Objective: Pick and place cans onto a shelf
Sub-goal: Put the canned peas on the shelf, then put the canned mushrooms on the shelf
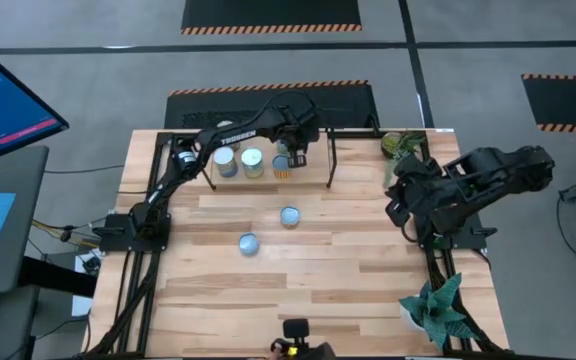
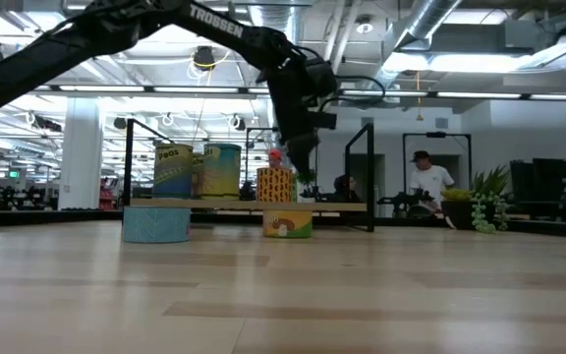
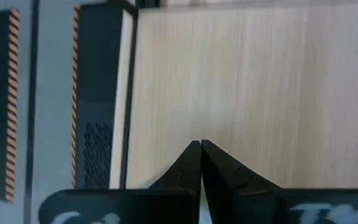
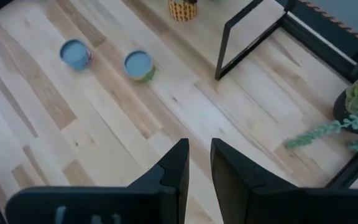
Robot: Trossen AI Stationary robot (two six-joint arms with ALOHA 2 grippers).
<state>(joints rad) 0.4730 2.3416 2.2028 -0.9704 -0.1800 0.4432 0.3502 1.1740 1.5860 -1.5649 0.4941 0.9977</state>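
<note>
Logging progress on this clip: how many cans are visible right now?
At least 6. At least four cans stand on the shelf; two sit on the table's middle. The left arm could hide others.

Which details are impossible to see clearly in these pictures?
- Orange can, high view: the left tool covers part of it.
- Shelf, right wrist view: cut off by the edge.
- Left wrist view: no can visible, only the wooden board.
- Can labels, low view: mostly too small.
</note>
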